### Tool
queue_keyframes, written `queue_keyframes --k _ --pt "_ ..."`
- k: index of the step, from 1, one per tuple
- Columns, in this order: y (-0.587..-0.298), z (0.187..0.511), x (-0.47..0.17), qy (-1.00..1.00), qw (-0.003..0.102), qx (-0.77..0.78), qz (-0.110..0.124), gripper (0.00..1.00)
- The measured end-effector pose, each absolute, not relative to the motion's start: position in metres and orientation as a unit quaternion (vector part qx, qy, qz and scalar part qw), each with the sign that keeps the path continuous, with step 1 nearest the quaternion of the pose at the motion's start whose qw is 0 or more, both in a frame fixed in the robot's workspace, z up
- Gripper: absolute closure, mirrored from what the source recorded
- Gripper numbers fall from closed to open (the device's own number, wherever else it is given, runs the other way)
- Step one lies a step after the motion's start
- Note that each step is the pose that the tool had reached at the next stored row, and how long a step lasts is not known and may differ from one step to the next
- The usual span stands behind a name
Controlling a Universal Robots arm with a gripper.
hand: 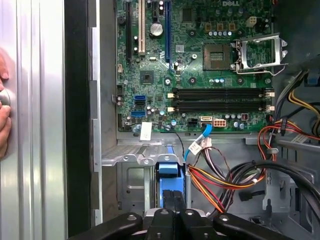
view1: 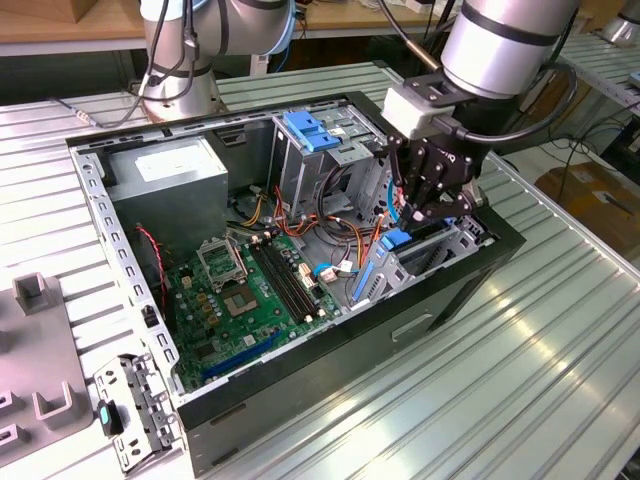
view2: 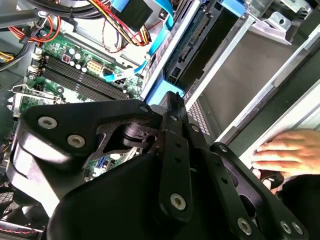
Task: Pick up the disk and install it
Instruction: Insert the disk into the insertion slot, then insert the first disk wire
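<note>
The disk (hand: pixel 169 172), a flat grey metal drive in bright blue plastic rails, stands on edge in the silver metal drive bay (view1: pixel 447 243), at the corner of the open black computer case (view1: pixel 440 305) nearest the exterior view's right. Its blue end pokes up out of the slot, so I'd judge it not fully seated yet. Right on that blue end sits the black claw (hand: pixel 173 198), fingers drawn together with barely a line between them. I can't tell whether they pinch a tab or only press on it.

What this step wants, I'd say, is a straight push along the bay's guides: rails square to the slot and no twist. The red, yellow and orange wire bundle (hand: pixel 220 182) lies just beside the bay, so it should be kept out from under the drive. The green motherboard (hand: pixel 200 65) lies well clear on the case floor.

The grey arm (view1: pixel 500 40) reaches in from above, wrist pointing steeply down into the case. A person's hand (view2: pixel 282 150) rests on the ribbed metal desk (view1: pixel 540 380), just outside the case wall.
</note>
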State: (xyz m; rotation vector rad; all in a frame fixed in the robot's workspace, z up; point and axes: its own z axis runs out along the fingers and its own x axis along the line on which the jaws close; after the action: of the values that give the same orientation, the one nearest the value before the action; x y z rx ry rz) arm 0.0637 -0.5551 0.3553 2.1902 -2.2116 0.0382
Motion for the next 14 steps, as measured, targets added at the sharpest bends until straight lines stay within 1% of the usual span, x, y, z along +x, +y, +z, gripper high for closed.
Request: queue_keyframes --k 14 --pt "-0.5552 0.3548 0.0647 -0.710 0.013 0.704 0.011 0.89"
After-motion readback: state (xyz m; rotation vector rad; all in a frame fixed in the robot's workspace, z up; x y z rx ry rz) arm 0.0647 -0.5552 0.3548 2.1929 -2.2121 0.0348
